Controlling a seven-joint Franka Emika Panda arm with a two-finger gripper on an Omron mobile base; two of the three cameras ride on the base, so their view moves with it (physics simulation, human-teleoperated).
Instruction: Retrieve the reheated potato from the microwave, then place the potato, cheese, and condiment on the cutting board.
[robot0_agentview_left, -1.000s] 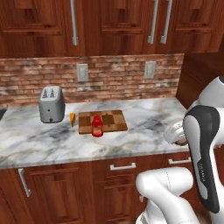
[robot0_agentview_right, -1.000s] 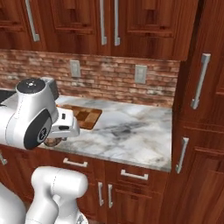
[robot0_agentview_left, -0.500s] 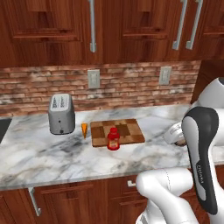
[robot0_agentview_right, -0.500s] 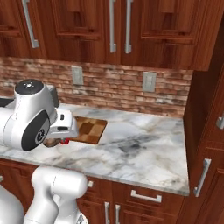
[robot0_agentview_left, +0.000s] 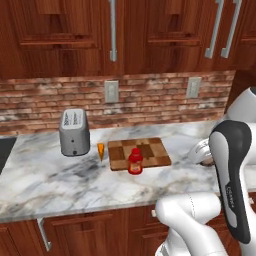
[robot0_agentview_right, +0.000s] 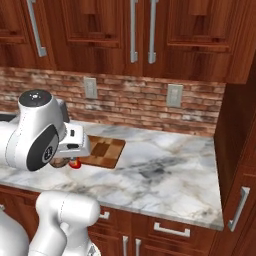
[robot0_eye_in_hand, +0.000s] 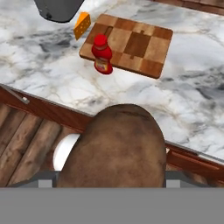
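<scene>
I have the potato (robot0_eye_in_hand: 116, 146) clenched in the end effector at lower frame; potato, cheese (robot0_eye_in_hand: 82, 25) and condiment (robot0_eye_in_hand: 102, 54) remain off the cutting board (robot0_eye_in_hand: 135, 43).

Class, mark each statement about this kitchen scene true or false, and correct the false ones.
1. The potato sits close in front of the hand camera, over the counter's front edge. True.
2. The cheese lies on the cutting board. False: it stands on the marble counter, between the toaster and the board.
3. The condiment stands at the board's front edge. True.
4. The toaster stands to the right of the cutting board in the left base view. False: it stands to the board's left.
5. The potato already rests on the cutting board. False: the board's top is bare, and the potato is still at the hand.
</scene>
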